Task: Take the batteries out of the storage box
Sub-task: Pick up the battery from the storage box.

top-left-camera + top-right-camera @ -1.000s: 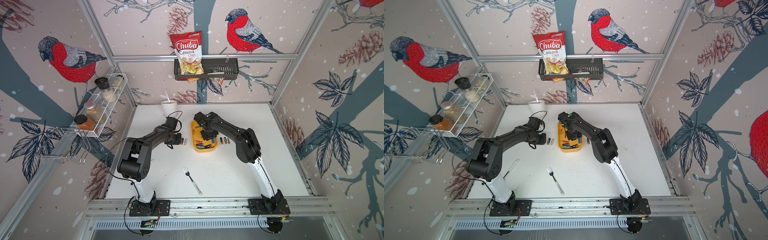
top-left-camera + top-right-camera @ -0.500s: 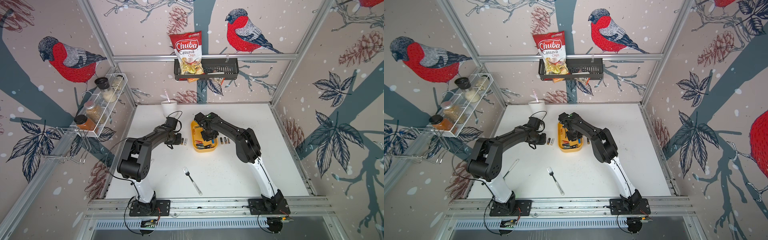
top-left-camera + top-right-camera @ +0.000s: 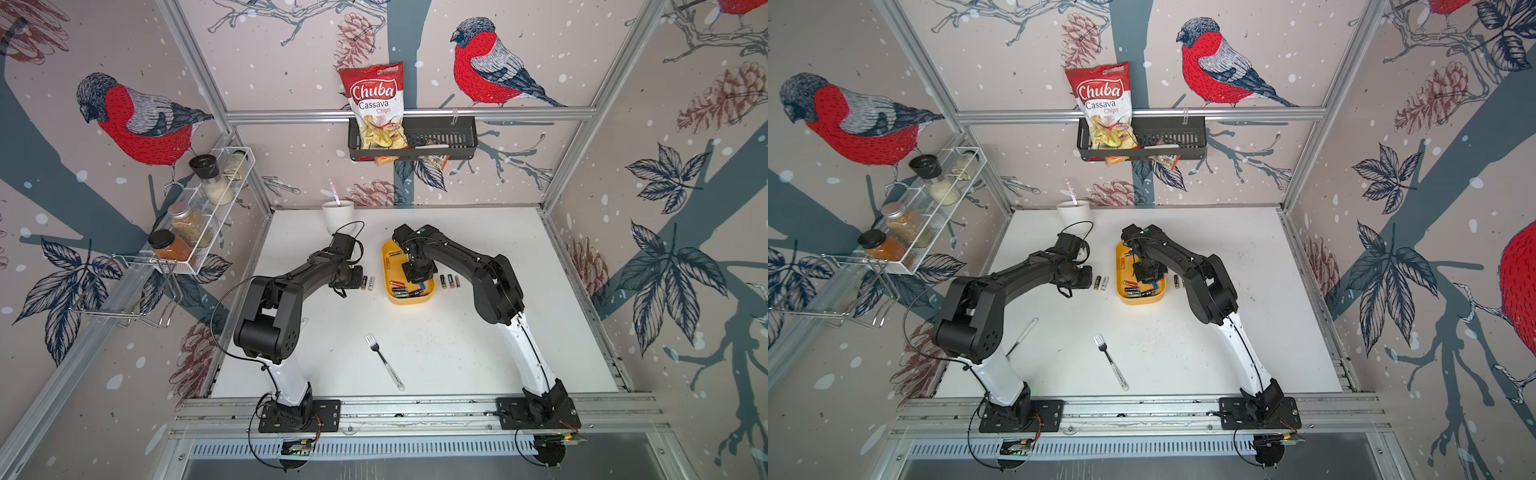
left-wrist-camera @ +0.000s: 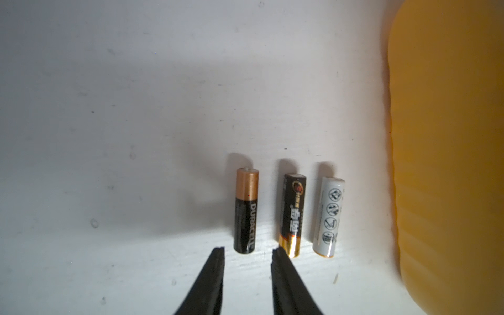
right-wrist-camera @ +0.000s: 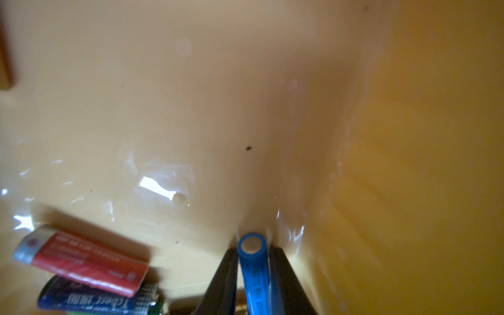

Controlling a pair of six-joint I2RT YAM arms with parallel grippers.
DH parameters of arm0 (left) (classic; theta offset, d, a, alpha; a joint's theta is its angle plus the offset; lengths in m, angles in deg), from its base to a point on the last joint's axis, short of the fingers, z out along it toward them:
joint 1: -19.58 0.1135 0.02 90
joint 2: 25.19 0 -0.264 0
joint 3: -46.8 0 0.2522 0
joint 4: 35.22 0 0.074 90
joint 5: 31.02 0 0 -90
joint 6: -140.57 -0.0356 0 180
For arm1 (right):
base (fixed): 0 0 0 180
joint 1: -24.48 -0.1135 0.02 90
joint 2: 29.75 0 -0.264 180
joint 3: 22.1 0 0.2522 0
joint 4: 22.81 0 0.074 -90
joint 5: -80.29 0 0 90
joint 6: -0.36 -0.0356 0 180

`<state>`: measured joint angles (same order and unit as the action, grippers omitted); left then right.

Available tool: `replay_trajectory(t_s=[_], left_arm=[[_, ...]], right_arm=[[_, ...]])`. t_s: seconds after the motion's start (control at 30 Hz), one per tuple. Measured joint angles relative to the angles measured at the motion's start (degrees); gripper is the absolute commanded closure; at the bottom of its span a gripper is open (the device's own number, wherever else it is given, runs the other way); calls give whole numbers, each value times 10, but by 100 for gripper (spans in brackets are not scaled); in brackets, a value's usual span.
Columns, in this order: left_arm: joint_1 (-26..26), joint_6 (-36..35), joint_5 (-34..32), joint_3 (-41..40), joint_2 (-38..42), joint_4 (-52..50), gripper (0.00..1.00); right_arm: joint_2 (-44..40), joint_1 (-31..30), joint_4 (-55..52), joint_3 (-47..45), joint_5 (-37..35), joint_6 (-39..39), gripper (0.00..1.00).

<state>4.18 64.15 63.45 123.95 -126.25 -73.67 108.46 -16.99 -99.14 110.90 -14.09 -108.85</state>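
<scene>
Right wrist view: right claw [image 5: 253,250] pinching blue battery [image 5: 255,272] inside yellow box [image 5: 381,109]; left claw [image 4: 247,250] hovering part-open, empty. Next move calling for straight lift clear of box.

Top views are bright but bend at the edges; glare spots the blurred storage box [image 5: 245,109].
</scene>
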Motion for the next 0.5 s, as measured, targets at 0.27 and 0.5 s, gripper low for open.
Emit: replay_trajectory(t_s=[0.27, 0.5], left_arm=[[0, 0, 0, 8, 0, -2, 66], [0, 0, 0, 11, 0, -3, 66]], right_arm=[[-13, 13, 19, -20, 31, 11, 80], [-33, 25, 27, -18, 45, 15, 81]])
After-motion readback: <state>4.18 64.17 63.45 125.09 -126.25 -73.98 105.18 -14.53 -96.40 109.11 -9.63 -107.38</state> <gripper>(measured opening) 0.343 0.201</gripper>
